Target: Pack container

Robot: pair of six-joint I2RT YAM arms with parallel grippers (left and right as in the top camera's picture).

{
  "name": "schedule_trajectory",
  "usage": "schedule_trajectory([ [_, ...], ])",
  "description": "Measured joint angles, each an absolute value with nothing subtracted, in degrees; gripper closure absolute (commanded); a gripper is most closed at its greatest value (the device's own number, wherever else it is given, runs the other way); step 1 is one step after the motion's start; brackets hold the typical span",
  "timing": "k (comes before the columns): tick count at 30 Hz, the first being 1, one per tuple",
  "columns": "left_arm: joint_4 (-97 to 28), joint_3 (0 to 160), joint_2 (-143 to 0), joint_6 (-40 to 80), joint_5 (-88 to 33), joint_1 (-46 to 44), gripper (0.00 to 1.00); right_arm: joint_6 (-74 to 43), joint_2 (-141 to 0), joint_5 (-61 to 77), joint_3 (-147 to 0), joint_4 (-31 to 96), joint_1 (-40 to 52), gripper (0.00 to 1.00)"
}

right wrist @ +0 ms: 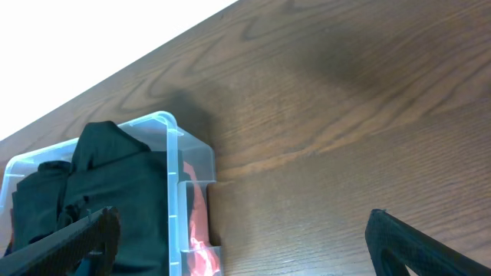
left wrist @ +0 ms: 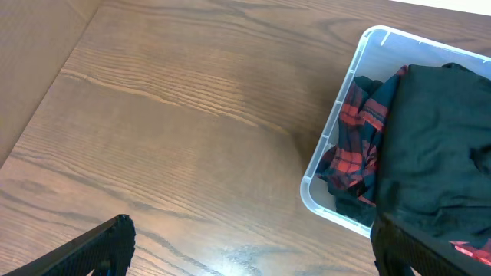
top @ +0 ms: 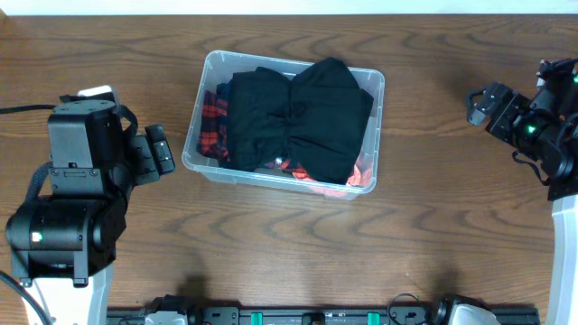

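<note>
The clear plastic container (top: pixel 206 164) stands on the table, back of centre. It holds a black garment (top: pixel 298 117) on top, a red-and-black plaid cloth (top: pixel 211 122) at its left end and a coral cloth (top: pixel 361 176) at its right front corner. My left gripper (top: pixel 159 149) is open and empty, left of the container. In the left wrist view its fingers (left wrist: pixel 249 249) frame bare wood beside the container (left wrist: pixel 337 107). My right gripper (top: pixel 481 105) is open and empty, far to the right. Its wrist view shows the container (right wrist: pixel 175 146) at lower left between the fingers (right wrist: pixel 242 245).
The table is dark wood (top: pixel 433 217). Its far edge (top: pixel 289 13) meets a white wall behind the container. The two arm bases stand at the front left (top: pixel 63 235) and front right (top: pixel 564 153).
</note>
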State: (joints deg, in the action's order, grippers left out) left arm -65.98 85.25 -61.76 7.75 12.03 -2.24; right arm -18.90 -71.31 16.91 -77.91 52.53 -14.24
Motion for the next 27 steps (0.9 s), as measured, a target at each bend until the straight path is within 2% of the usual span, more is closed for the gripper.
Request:
schedule_trajectory([
  [18,-66.00,85.25,-61.76,7.75,12.03,-2.24,0.02,-18.28,-70.19,15.77,-77.62,54.02,-14.20,0.01],
  [22,-66.00,85.25,-61.76,7.75,12.03,-2.24,0.02,-15.05,-64.29,11.55,-74.59,51.81,-12.29,0.01],
  [27,-66.02,85.25,-61.76,7.75,12.03,-2.24,0.02,-7.53,-50.59,5.87,-63.51,45.32,-4.91,0.01],
])
